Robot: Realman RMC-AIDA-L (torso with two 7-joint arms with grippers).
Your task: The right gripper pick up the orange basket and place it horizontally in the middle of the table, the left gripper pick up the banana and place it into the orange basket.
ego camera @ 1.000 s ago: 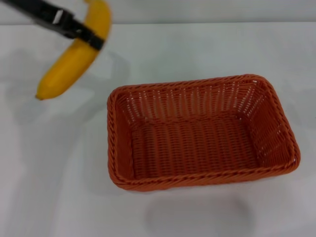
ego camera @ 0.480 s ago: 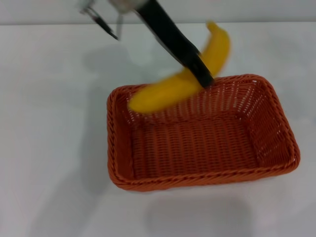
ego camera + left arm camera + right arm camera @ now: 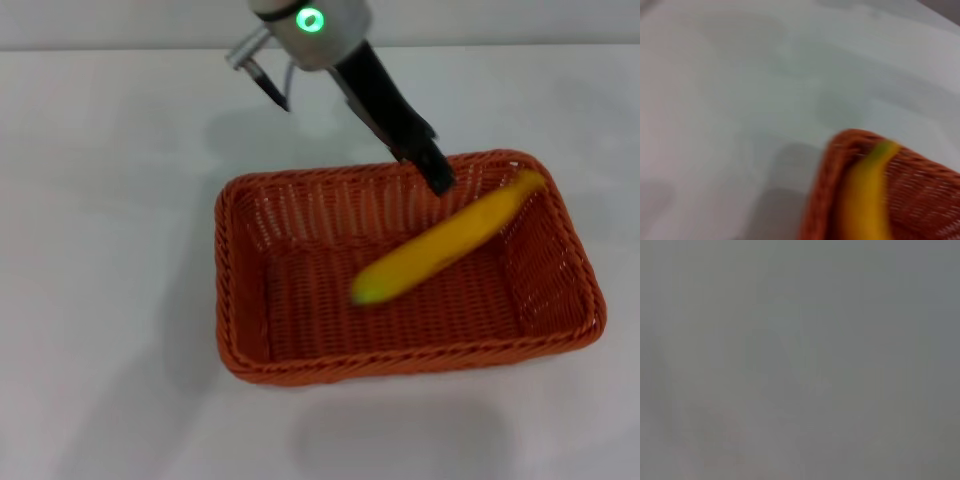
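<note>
The orange basket lies lengthwise across the middle of the white table. The yellow banana rests slanted inside it, one end up on the right rim, the other on the basket floor. My left gripper hangs just above the basket's far rim, a little over the banana and apart from it, open. Its silver arm with the green ring reaches in from the far side. The left wrist view shows the banana against the basket's corner. My right gripper is out of view.
Bare white tabletop surrounds the basket on every side. The right wrist view shows only a flat grey blur.
The left gripper carried the banana from the far left over to the basket and let go. The banana now lies in the basket. The basket has not moved.
</note>
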